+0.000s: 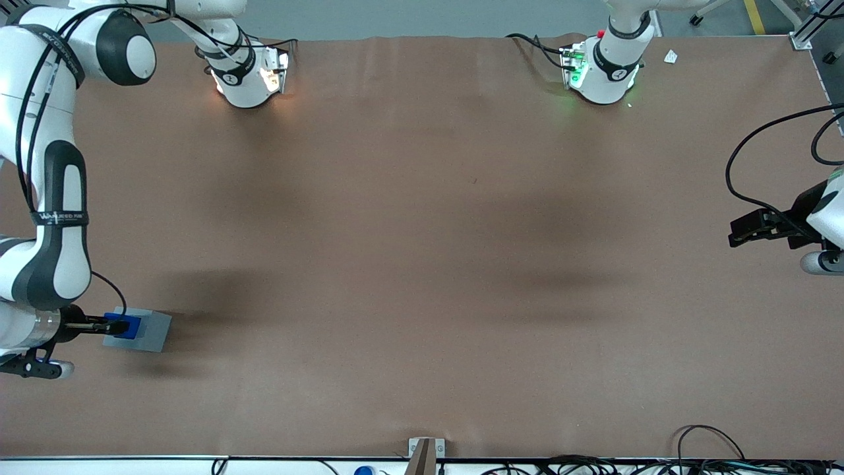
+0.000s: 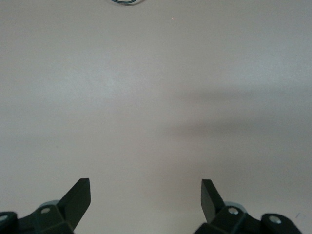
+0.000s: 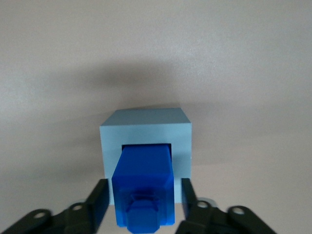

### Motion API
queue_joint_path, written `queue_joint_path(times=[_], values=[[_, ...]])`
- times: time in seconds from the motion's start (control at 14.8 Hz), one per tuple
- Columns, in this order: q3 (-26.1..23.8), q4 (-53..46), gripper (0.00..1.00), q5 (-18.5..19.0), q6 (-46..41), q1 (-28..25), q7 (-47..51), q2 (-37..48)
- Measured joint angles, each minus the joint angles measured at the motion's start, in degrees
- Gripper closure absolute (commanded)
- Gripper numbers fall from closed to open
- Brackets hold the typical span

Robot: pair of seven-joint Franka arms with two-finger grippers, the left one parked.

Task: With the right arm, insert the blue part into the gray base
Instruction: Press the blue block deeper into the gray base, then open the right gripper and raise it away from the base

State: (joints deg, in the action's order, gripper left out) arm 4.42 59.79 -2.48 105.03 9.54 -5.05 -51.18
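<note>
At the working arm's end of the tabletop (image 1: pixel 422 231), blue part (image 3: pixel 142 187) half-seated in gray base (image 3: pixel 146 130), fingers (image 3: pixel 100 202) spread slightly off its sides: risks jamming if tilted.

right arm (image 1: pixel 46 218) | bent down at its own end of the counter | gripper (image 3: pixel 142 204) low over base (image 3: pixel 146 131) | jaws apart, flanking part (image 3: pixel 144 187), not touching

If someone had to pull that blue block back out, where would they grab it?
Probably by the blue block's two upright sides standing proud of the gray base, coming straight down from above. The gripper sits there, fingers open either side.
</note>
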Motion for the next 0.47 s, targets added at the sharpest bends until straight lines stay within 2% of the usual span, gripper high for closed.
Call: queue_joint_path(times=[0.47], values=[[-0.19, -2.11, 0.0, 0.03, -2.09, -1.36, -0.21, 1.3]])
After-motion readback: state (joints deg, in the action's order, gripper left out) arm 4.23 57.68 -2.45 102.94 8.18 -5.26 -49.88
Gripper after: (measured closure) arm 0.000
